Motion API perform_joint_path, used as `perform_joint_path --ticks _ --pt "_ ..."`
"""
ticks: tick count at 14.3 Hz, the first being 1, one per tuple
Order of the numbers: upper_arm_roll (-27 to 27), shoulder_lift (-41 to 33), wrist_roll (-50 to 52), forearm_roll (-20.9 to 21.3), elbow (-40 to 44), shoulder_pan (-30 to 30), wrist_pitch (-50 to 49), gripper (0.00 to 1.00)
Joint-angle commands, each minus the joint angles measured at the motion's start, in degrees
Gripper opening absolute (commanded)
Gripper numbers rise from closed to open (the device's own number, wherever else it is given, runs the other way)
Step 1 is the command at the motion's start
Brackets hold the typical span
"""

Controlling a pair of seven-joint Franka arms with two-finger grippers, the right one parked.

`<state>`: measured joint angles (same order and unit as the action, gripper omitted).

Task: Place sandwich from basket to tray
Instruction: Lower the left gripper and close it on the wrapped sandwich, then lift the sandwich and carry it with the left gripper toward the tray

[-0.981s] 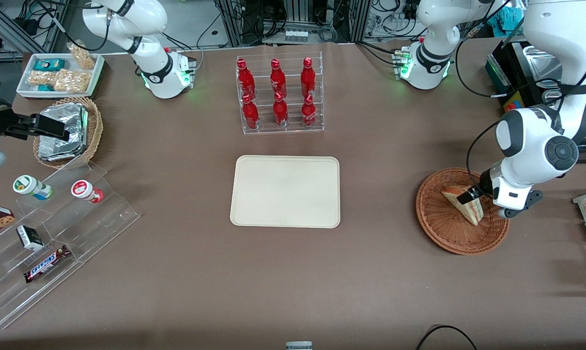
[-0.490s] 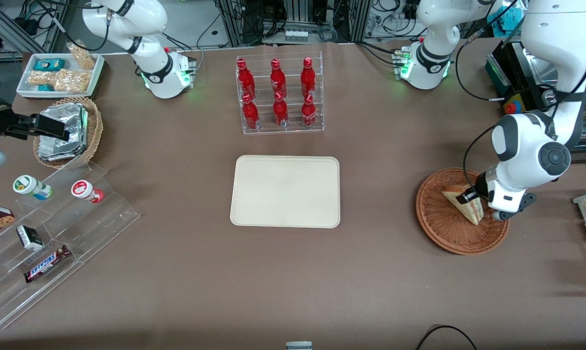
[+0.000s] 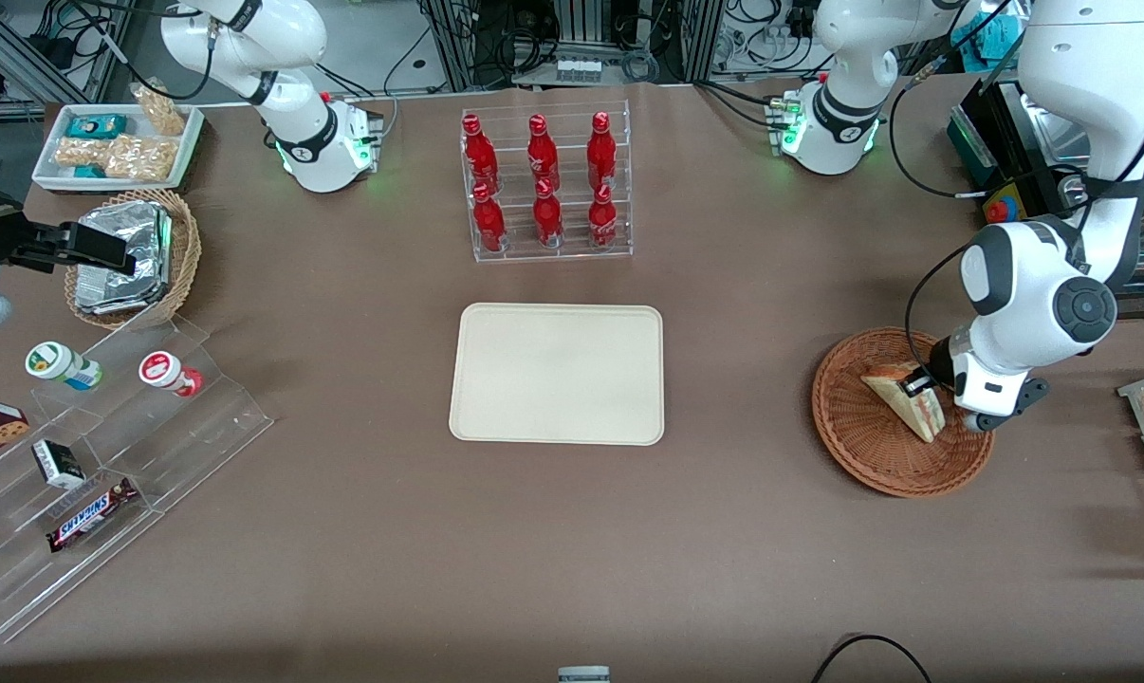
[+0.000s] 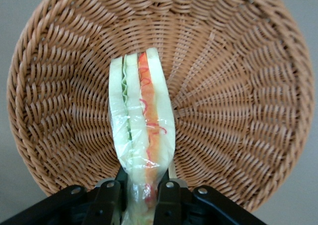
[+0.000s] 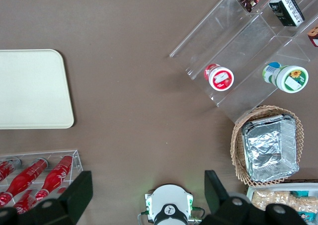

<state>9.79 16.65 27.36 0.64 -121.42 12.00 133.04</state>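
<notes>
The sandwich [image 3: 904, 398] [image 4: 141, 130], a wrapped wedge of pale bread with red-orange and green filling, stands on edge in the reddish-brown wicker basket [image 3: 866, 446] [image 4: 238, 86] toward the working arm's end of the table. The left gripper [image 3: 921, 383] [image 4: 140, 200] is down in the basket, its two black fingers [image 4: 169, 200] pressed against both faces of the sandwich's end, shut on it. The cream tray [image 3: 558, 372] [image 5: 30, 88] lies flat and bare at the table's middle, toward the parked arm's end from the basket.
A clear rack of red bottles [image 3: 545, 185] stands farther from the front camera than the tray. At the parked arm's end are a tan basket with foil packets [image 3: 126, 256], a white snack tray [image 3: 117, 142] and a clear stepped stand with snacks [image 3: 107, 455].
The wrist came down and shifted slightly toward the sandwich over the first half second, then held still. The sandwich stays in the basket, the fingers now tight on it.
</notes>
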Motion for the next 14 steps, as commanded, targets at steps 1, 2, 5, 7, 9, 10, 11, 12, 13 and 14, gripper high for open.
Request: perform_joint_path --ticks 1,2,5,7,9,10,11,12,13,14 --pt "0.23 -3.89 0.15 0.42 2.32 -1.88 -7.67 0.25" --pt "0.23 -5.04 0.15 0.42 3.38 -3.46 -10.84 0.25" --pt "0.23 -7.15 0.76 0.42 6.01 -9.34 -18.4 0.25" --pt "0.31 -6.98 0.68 0.42 8.82 -13.48 -22.98 0.25" --pt "0.31 -6.72 0.24 0.42 9.98 -18.83 -24.75 0.25" --pt "0.31 -6.72 0.24 0.16 10.24 -20.51 -24.67 0.25" --pt "0.58 -6.28 0.33 -0.63 10.68 -21.92 -24.23 0.25" --pt "1.27 -5.15 0.68 -0.72 11.99 -24.11 -24.49 0.25" --pt "1.46 -4.27 1.03 -1.68 12.52 -26.39 -24.58 0.25" --pt "1.46 -3.65 1.12 -3.08 12.7 -28.42 -24.23 0.25"
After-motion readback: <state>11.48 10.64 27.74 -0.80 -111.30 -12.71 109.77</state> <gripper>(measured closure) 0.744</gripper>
